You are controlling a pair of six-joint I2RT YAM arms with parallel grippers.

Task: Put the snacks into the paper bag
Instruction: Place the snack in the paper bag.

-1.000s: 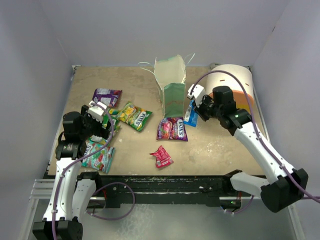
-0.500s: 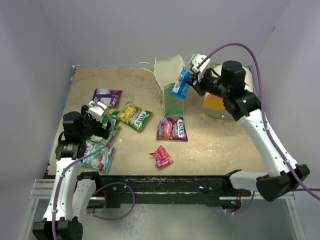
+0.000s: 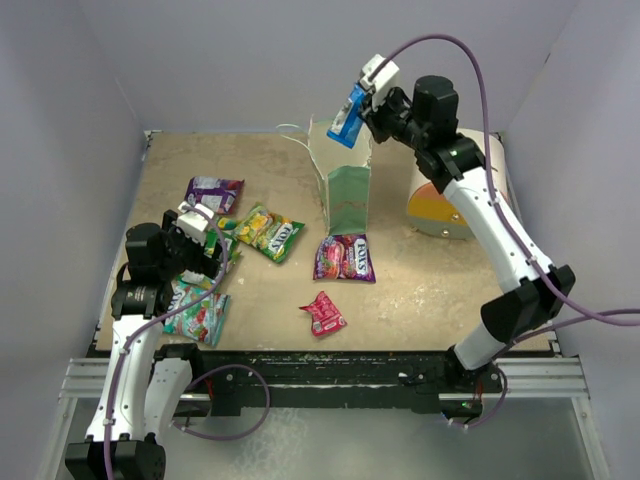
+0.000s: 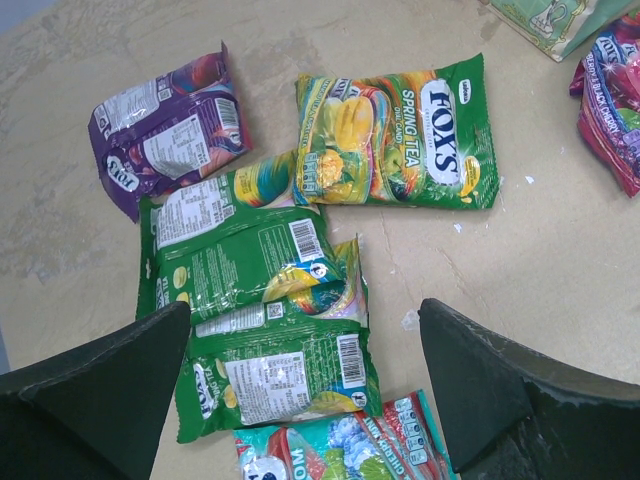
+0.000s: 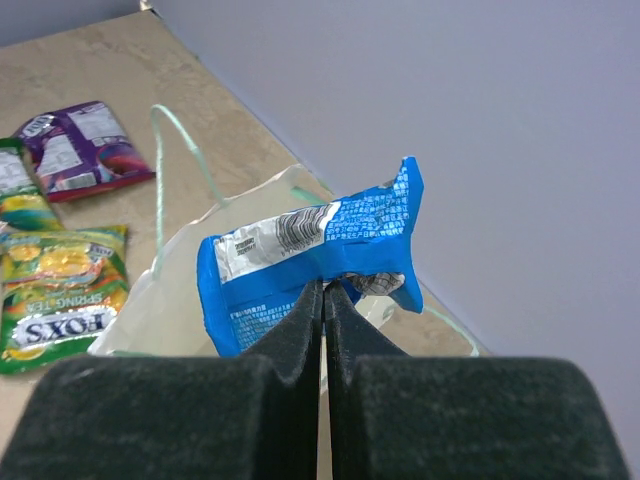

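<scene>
My right gripper [image 3: 358, 112] is raised over the open top of the paper bag [image 3: 345, 185], shut on a blue snack packet [image 3: 347, 116]. In the right wrist view the blue packet [image 5: 310, 255] is pinched at its lower edge by the gripper [image 5: 323, 292], with the bag's mouth [image 5: 190, 300] below. My left gripper [image 4: 305, 330] hangs open over two overlapping green packets [image 4: 250, 255], holding nothing. Purple [image 3: 213, 190], green-yellow [image 3: 270, 232], magenta [image 3: 344, 257], red [image 3: 323, 312] and teal [image 3: 197, 312] snacks lie on the table.
A white cylinder with an orange-yellow face [image 3: 450, 190] lies right of the bag, under the right arm. The bag's thin string handles [image 5: 175, 150] loop out toward the back. Pale walls enclose the table on three sides.
The right arm has lifted the blue packet from the table beside the bag up and leftward to above the bag's opening. The left arm has not moved.
</scene>
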